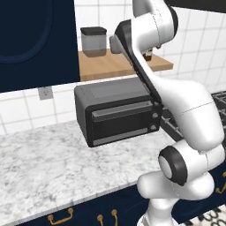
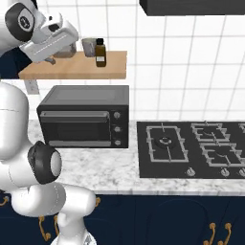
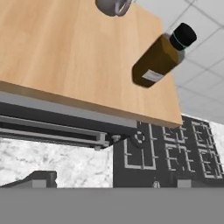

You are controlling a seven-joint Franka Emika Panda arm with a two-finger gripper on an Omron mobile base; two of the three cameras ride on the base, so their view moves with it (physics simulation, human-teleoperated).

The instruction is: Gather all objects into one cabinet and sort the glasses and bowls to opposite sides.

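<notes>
Up here my pincer (image 2: 50, 58) hangs over the wooden shelf (image 1: 110, 66), jaws spread as wide as they go, with nothing between them. From the hand view I look down on the shelf's tan board, and the brown bottle (image 3: 162, 57) with its black cap stands near the right edge of it. At the top of that view sits the grey cup (image 3: 113, 6), only its lower part in sight. In the right base view the same grey cup (image 2: 89, 47) stands just beside the bottle, on its left, the bottle nearer the front of the shelf, both a little to the right of my hand. A dark-lidded canister (image 1: 93, 42) stands on the shelf's left part, near the navy cabinet (image 1: 37, 39), whose door is closed. Below the shelf the grey toaster oven (image 2: 85, 122) rests on the marble counter (image 1: 53, 167), and the black stove (image 2: 191, 148) lies to its right.
</notes>
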